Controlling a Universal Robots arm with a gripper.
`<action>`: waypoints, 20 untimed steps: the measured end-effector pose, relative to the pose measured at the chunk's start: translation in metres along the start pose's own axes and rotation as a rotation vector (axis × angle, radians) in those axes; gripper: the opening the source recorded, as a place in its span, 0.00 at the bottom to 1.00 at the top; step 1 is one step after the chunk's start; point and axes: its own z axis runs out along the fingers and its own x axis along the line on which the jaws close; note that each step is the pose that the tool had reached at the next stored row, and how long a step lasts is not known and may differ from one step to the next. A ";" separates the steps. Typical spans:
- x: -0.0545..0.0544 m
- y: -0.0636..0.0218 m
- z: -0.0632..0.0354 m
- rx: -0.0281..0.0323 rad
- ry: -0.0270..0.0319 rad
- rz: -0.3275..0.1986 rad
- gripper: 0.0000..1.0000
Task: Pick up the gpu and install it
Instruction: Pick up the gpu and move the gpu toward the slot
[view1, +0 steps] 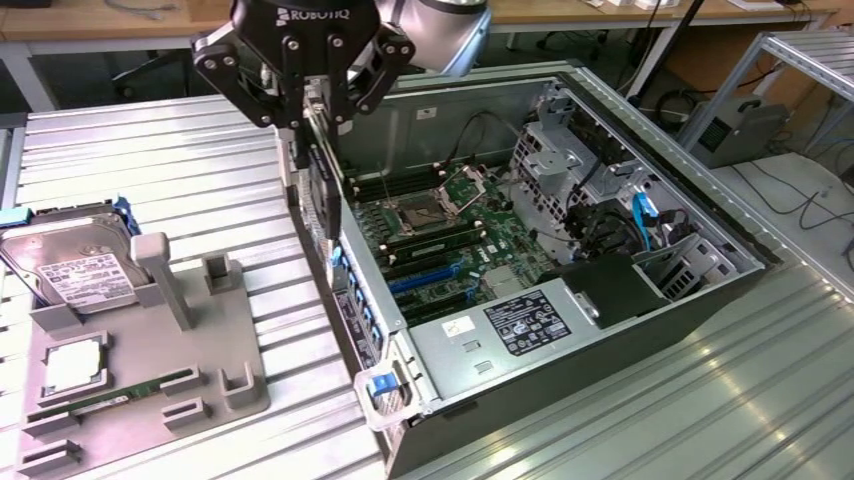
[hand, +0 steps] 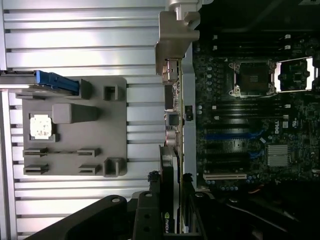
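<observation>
Currently gripper (view1: 318, 112) clamped on gpu (view1: 322, 185) — card hangs edge-down over wall of open case (view1: 561, 400) on exterior view's left, beside motherboard (view1: 447, 240). Risks: bracket snagging wall; card tilting in narrow grip — skewed edge jamming at blue slots (view1: 430, 272), scraping components.

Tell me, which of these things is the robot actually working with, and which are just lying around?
In the job: gripper, shut on the gpu, held on edge at the rim of the open computer case; motherboard inside.
Lying about: hard drive, memory stick and processor chip, at the grey tray.
</observation>
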 end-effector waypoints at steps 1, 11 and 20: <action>-0.004 0.0001 0.0001 -0.0001 -0.0001 0.000 0.27; -0.039 0.0009 0.0005 -0.0001 -0.0001 0.000 0.27; -0.072 0.0016 0.0009 0.0000 0.0000 0.000 0.27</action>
